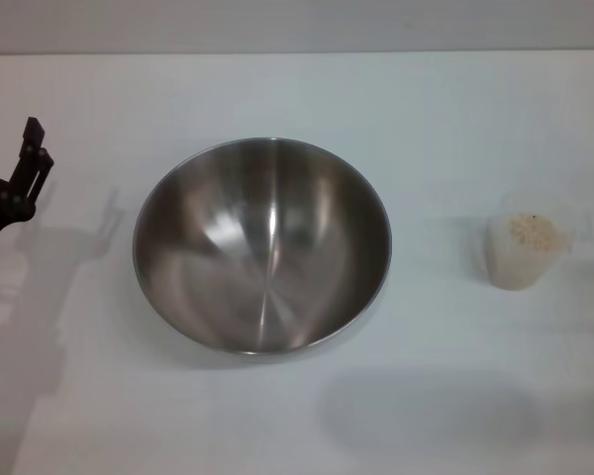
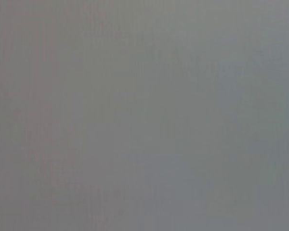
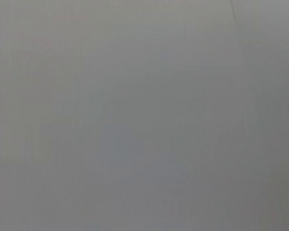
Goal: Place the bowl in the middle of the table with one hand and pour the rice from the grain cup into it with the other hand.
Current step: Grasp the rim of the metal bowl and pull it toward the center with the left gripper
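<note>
While both wrist views show only blank grey, left pincer [image 1: 32, 158] is half cut off.

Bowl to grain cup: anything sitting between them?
Nothing. The head view shows only bare table between the bowl and the grain cup, which stands upright with rice in it, apart from the bowl.

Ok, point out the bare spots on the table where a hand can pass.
Bare table lies between the steel bowl and the grain cup, plus along the far and near edges. Tightest is between the bowl and the left gripper.
</note>
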Robot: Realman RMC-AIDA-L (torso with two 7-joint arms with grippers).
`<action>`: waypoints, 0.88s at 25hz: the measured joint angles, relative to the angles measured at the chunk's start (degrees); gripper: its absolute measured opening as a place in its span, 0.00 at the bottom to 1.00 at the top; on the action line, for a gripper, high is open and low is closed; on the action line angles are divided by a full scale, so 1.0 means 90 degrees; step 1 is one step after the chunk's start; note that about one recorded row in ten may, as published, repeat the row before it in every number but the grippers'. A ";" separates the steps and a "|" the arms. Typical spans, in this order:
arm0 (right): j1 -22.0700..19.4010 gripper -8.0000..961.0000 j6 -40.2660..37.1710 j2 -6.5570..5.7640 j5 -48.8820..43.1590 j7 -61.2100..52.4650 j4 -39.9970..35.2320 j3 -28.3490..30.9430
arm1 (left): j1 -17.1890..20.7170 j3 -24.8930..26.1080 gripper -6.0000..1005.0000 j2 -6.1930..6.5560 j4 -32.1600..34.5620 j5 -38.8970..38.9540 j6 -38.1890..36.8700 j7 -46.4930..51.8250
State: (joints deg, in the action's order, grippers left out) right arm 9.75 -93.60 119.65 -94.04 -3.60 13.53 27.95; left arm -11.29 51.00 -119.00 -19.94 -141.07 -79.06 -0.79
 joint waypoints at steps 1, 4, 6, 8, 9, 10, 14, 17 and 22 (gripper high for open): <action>0.0000 0.87 0.0000 0.0000 0.0000 0.0000 0.0000 0.0000 | 0.0000 -0.0012 0.80 0.0001 0.0000 -0.0006 -0.0003 0.0000; 0.0001 0.87 0.0000 0.0002 0.0000 0.0000 0.0000 -0.0001 | -0.0011 -0.0076 0.80 0.0002 -0.0014 -0.0019 -0.0008 0.0047; 0.0004 0.87 0.0000 0.0004 0.0000 0.0000 0.0000 -0.0001 | -0.0016 -0.0086 0.80 0.0014 -0.0054 -0.0025 0.0000 0.0121; 0.0005 0.87 0.0000 0.0005 0.0000 0.0000 0.0000 -0.0001 | -0.0021 -0.0089 0.80 0.0045 -0.0165 -0.0030 0.0062 0.0167; 0.0006 0.87 0.0000 0.0006 0.0000 0.0000 0.0000 0.0000 | -0.0022 -0.0089 0.80 0.0061 -0.0235 -0.0032 0.0106 0.0169; 0.0010 0.87 0.0000 0.0006 0.0000 0.0000 0.0000 -0.0001 | -0.0014 -0.0074 0.80 0.0127 -0.0496 -0.0042 0.0370 0.0156; 0.0024 0.87 0.0000 0.0005 0.0000 0.0000 0.0000 0.0000 | 0.0056 0.0008 0.80 0.0406 -0.1279 -0.0043 0.1108 -0.0033; 0.0048 0.87 0.0000 0.0003 0.0000 0.0000 -0.0001 0.0000 | 0.0226 0.0201 0.80 0.0785 -0.2632 -0.0057 0.2396 -0.0499; 0.0060 0.87 0.0000 0.0000 0.0000 0.0000 -0.0010 0.0000 | 0.0638 0.1251 0.80 0.1045 -0.4977 -0.0783 0.5330 -0.1037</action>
State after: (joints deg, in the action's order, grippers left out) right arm 10.29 -93.60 119.65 -94.03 -3.60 13.45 27.95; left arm -5.54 62.26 -109.60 -64.73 -148.12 -31.09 -10.12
